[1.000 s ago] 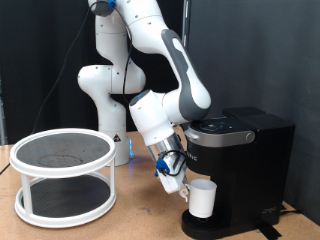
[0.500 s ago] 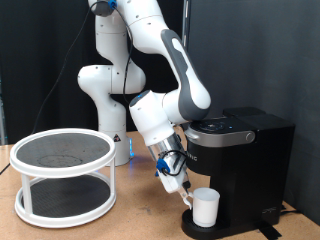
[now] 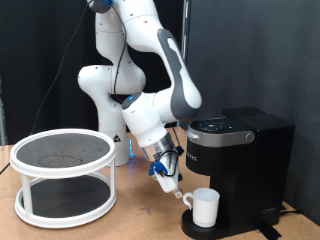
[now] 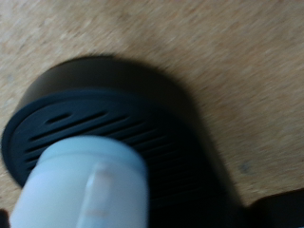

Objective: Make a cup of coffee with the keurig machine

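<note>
The white cup (image 3: 206,208) stands upright on the round black drip base (image 3: 192,228) of the keurig machine (image 3: 240,170), under its brew head, with its handle pointing to the exterior view's left. My gripper (image 3: 171,184) hangs just left of and slightly above that handle, apart from the cup, open with nothing between its fingers. In the wrist view the cup (image 4: 87,185) and its handle sit on the slotted drip base (image 4: 142,114); no fingertips show there. The machine's lid is down.
A white two-tier round stand (image 3: 64,175) fills the exterior view's left side of the wooden table (image 3: 140,215). The robot's white base stands behind, with a black curtain beyond.
The cup came down onto the drip base and was let go. My gripper has since drawn back a little to the exterior view's left.
</note>
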